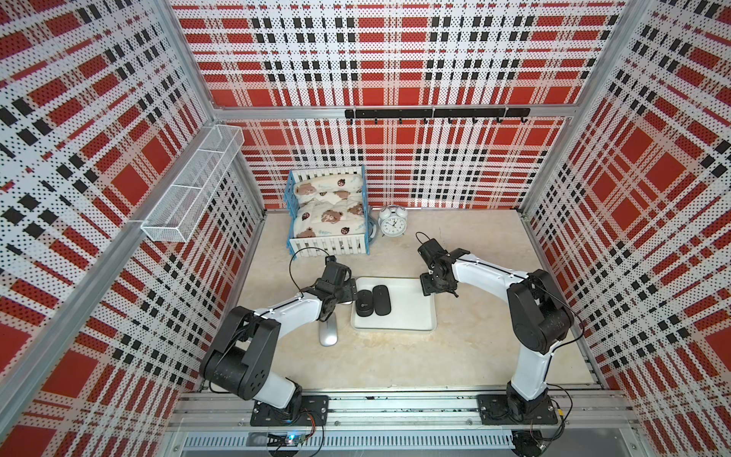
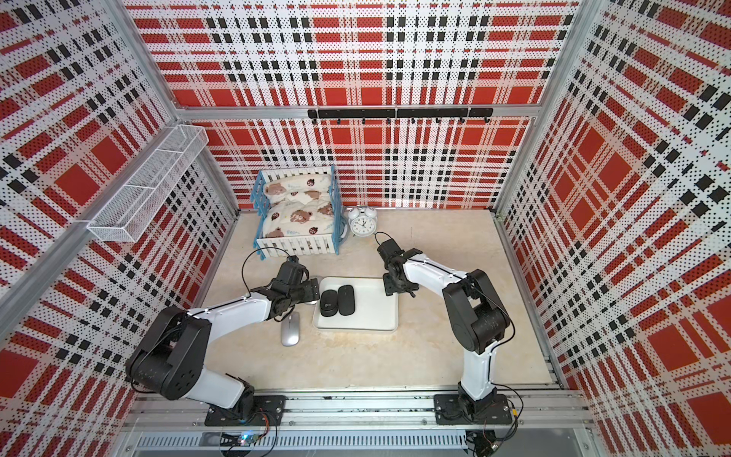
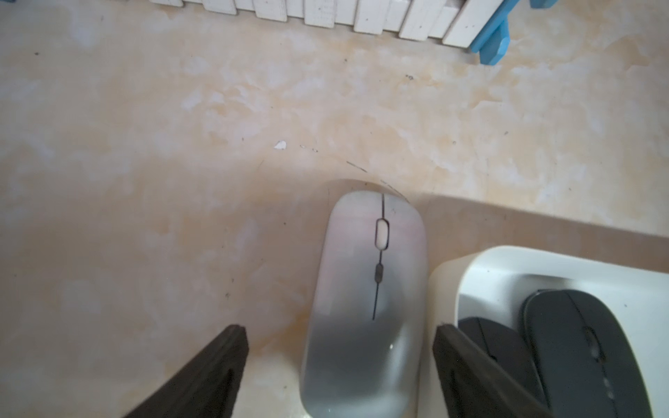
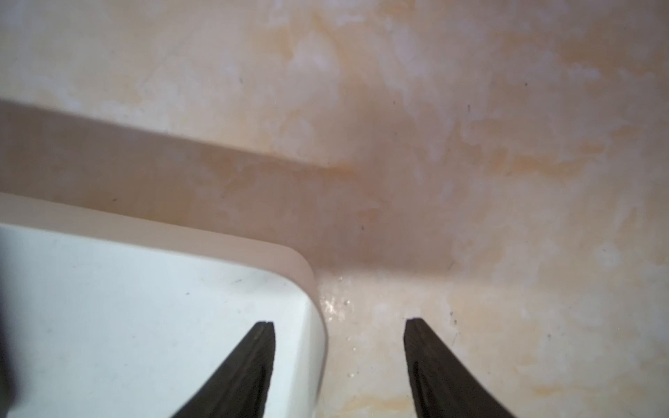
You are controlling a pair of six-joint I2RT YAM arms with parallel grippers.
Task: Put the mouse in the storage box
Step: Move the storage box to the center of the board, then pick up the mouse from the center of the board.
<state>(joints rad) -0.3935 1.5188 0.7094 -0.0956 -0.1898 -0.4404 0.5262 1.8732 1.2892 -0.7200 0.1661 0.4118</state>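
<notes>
A silver mouse lies on the table against the left rim of the white storage box. My left gripper straddles it, open, with a gap on each side; one finger hangs over the box rim. In both top views this gripper hides that mouse. Two black mice lie side by side in the box's left part. A second silver mouse lies outside the box's near left corner. My right gripper is open astride the box's far right corner, one finger inside, one outside.
A blue-and-white toy crib with bedding and a white alarm clock stand at the back. A white wire-mesh basket hangs on the left wall, and a black hook rail on the back wall.
</notes>
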